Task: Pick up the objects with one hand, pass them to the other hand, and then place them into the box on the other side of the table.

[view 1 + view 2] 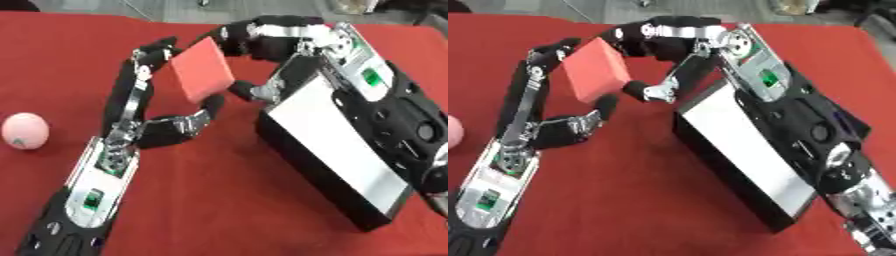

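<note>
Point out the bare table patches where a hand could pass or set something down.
Free: red cloth between the left forearm and the box, and around the pink ball. Crowded: above the box's far end, where both hands meet at the red block.

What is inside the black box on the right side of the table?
Nothing shows inside the black box: only a flat white surface fills its top. The right arm covers its far edge. The red block is outside, between both hands.
</note>
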Robot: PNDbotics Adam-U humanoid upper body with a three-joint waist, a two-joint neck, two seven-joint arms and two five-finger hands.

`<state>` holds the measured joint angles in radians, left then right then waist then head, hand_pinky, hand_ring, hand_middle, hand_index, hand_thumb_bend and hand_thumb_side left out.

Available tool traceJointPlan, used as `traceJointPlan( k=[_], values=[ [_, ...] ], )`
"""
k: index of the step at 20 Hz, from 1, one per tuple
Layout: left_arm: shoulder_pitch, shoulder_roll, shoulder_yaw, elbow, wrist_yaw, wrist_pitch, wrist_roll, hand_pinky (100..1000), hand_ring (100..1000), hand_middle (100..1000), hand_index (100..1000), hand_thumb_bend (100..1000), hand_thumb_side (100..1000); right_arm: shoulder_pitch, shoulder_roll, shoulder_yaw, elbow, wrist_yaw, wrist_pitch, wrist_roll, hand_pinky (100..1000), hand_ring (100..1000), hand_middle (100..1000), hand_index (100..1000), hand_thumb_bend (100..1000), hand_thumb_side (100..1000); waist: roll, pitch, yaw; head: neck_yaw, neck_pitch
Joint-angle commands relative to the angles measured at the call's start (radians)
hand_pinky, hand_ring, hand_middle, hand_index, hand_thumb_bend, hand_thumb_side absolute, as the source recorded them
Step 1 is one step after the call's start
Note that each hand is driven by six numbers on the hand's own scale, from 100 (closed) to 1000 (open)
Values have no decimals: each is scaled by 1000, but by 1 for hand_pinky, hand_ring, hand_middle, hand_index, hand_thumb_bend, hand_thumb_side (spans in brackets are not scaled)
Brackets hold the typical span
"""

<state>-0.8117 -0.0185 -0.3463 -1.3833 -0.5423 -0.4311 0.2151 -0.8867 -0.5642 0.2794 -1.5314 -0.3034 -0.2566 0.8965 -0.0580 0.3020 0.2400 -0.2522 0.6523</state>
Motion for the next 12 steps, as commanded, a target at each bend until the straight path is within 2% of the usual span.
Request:
traceJointPlan(
  k=[1,5,12],
  values=[
    [-16,6,5,-10,-14,-17,-8,894,652,471,658,592,504,-13,-20,-12,-19,-9,22,-3,969,955,705,713,100,152,0,-6,-1,-6,-8],
    [-15,7,5,-9,-36,-30,-21,903,679,495,689,673,528,-12,-23,-14,-21,-16,62,-17,966,952,702,712,100,148,2,-5,-2,-8,-8],
    [-11,6,8,-5,-62,-36,-31,919,706,519,724,691,561,-11,-25,-18,-25,-25,112,-13,967,954,705,716,100,144,4,-5,-3,-16,-7]
  ],
)
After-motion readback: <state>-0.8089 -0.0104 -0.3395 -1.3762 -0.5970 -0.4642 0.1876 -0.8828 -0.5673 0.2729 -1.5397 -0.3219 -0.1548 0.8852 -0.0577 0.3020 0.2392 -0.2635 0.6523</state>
